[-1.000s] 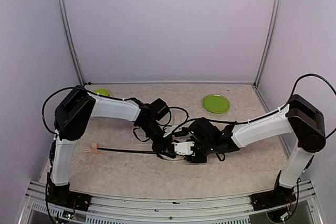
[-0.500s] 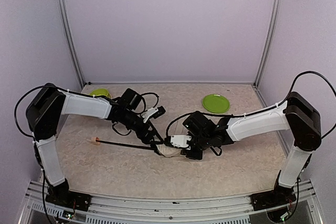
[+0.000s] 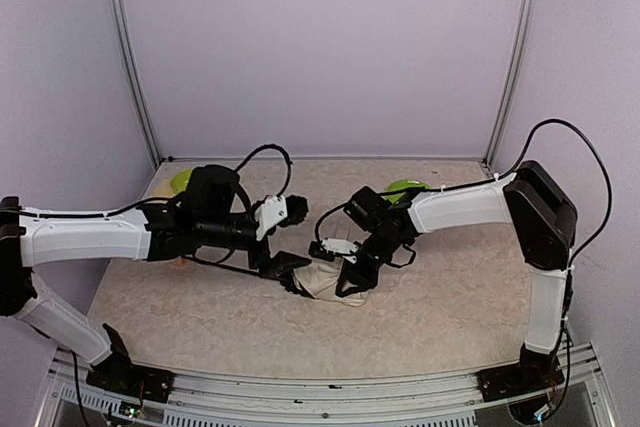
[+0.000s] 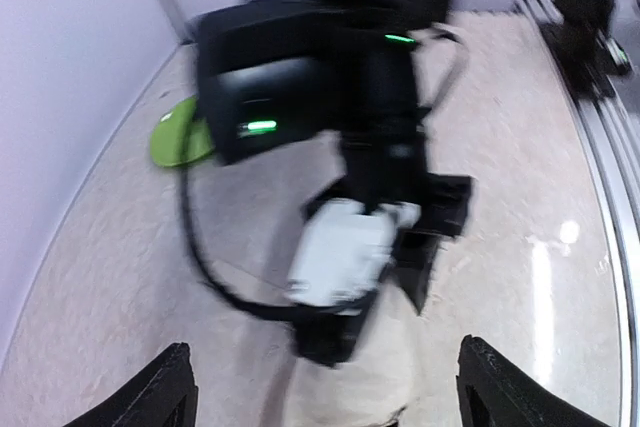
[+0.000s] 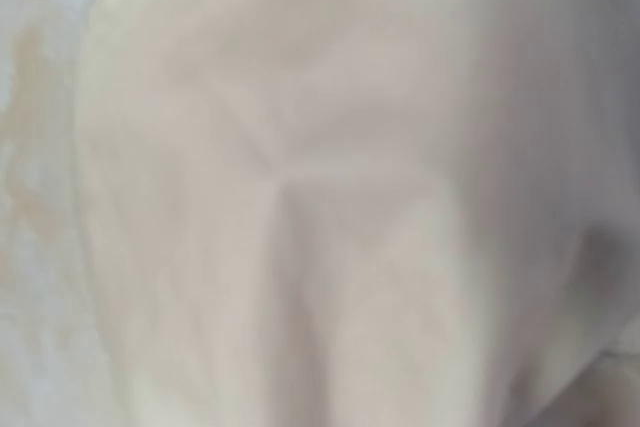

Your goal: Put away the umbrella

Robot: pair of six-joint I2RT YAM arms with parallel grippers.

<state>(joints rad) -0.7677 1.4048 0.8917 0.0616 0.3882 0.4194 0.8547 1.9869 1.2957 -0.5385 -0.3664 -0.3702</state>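
The umbrella (image 3: 322,283) lies on the table as a bunched cream canopy, with its thin black shaft (image 3: 232,269) running left under my left arm. Its handle is hidden. My left gripper (image 3: 286,261) hovers at the canopy's left end, wide open; in the left wrist view its fingertips (image 4: 165,387) frame the cream fabric (image 4: 385,377) without touching it. My right gripper (image 3: 352,281) is pressed down into the canopy from the right. Its black fingers (image 4: 330,339) pinch a fold. Cream fabric (image 5: 320,207) fills the right wrist view and hides the fingers there.
A green plate (image 3: 404,187) sits at the back right, partly behind my right arm. A green bowl (image 3: 180,182) lies at the back left behind my left arm. Walls enclose the table on three sides.
My left gripper let go of the shaft and opened wide. The left arm swung out and now reaches in from the left. The right gripper stayed on the canopy, shifting slightly back.
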